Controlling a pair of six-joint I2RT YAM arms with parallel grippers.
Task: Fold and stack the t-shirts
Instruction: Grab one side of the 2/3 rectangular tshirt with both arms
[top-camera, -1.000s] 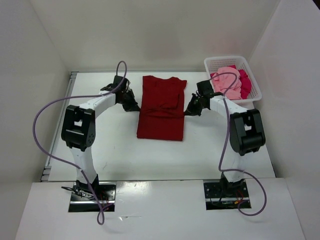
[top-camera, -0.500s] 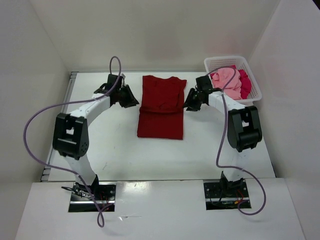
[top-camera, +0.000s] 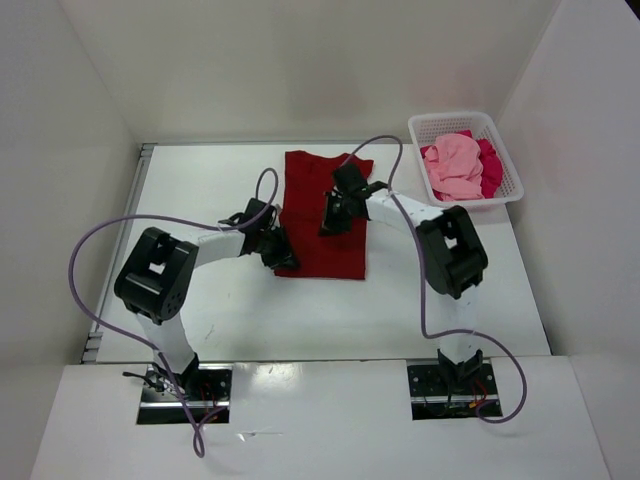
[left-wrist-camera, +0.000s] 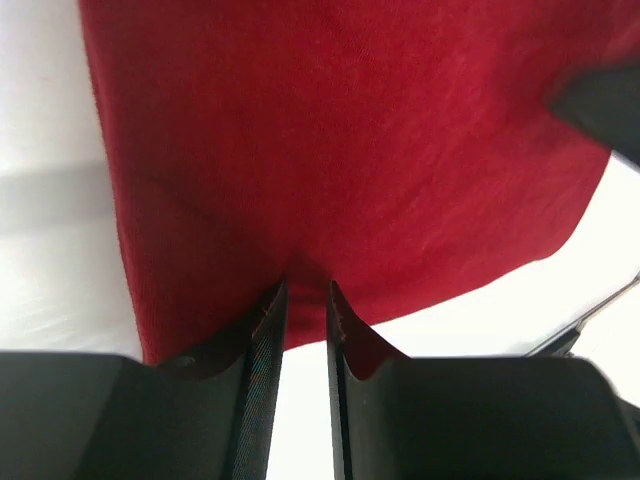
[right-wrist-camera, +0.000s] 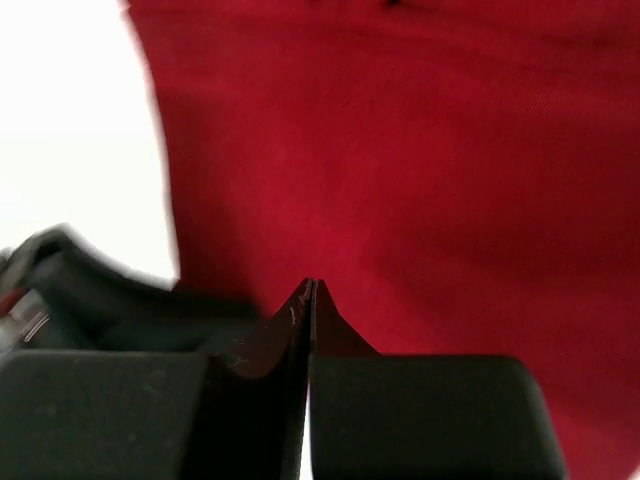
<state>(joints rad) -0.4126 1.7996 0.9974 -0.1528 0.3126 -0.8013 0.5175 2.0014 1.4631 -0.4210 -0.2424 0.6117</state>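
Observation:
The dark red t-shirt (top-camera: 320, 190) lies flat in a long folded strip at the table's middle. My left gripper (top-camera: 283, 258) is at the shirt's near left corner. In the left wrist view the gripper (left-wrist-camera: 307, 285) has its fingers a narrow gap apart, tips at the hem of the red cloth (left-wrist-camera: 350, 150), with white table showing between them. My right gripper (top-camera: 335, 215) is over the shirt's middle. In the right wrist view the gripper (right-wrist-camera: 312, 283) is shut with nothing between the fingers, against the cloth (right-wrist-camera: 420, 180). The light pink t-shirt (top-camera: 455, 165) and the crimson-magenta t-shirt (top-camera: 491, 165) lie crumpled in the basket.
The white lattice basket (top-camera: 465, 122) stands at the back right corner of the table. White walls close in the table on the left, back and right. Purple cables loop off both arms above the table.
Both grippers left the shirt's sides. The left one swung toward me to the near left corner, the right one moved left onto the shirt's middle. The shirt's centre creases look flatter.

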